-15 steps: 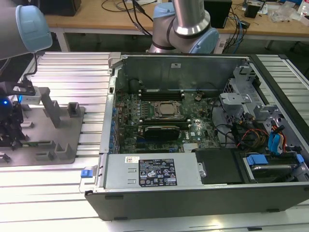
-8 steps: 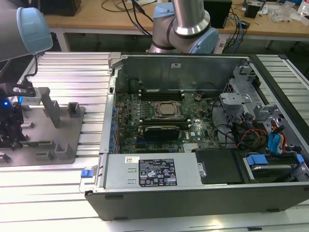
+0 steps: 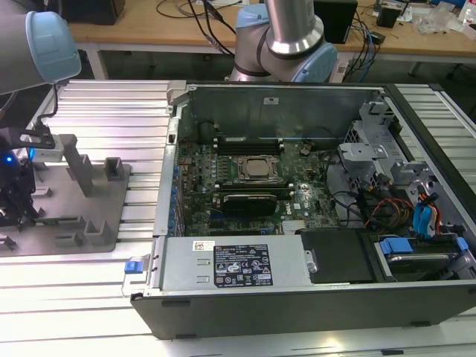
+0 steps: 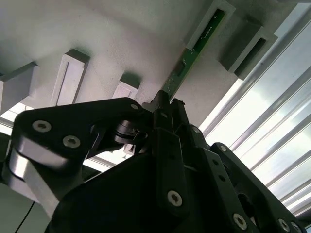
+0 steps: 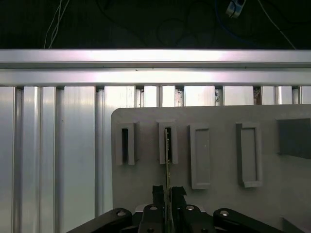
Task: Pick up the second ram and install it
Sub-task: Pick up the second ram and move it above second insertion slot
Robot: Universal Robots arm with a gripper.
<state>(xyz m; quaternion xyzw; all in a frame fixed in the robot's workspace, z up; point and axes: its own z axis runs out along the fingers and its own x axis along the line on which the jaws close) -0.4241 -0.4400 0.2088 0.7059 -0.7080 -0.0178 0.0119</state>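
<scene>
Second ram: the second ram (image 5: pixel 168 165) stands on its thin edge. In the first wrist view we see it as a narrow green line; in the second wrist view it is a dark-green strip.
Its seat: one end sits in a grey slot post (image 5: pixel 162 143). We judge this holds the stick upright so both flat faces are free to grip.
Claw: the claw (image 5: pixel 168 194) straddles the stick's other end, one finger on each flat face. We read it as clamped on the ram, since no gap shows on either side.
Neighbouring posts: the slot post beside it (image 5: pixel 125 144) looks empty, and the wider pockets (image 5: pixel 200 155) hold nothing we can see.
Fixture plate: the grey fixture plate (image 5: pixel 146 179) carries all these posts and so presents the parts at fixed places.
Surface: the plate lies on a ribbed aluminium surface (image 3: pixel 111 119), at the exterior view's left.
Computer case: the open computer case (image 3: pixel 297 297) lies beside the plate, its motherboard (image 3: pixel 223 171) exposed and well apart from the ram.
Stage of work: we judge the ram is gripped but not yet lifted out.
</scene>
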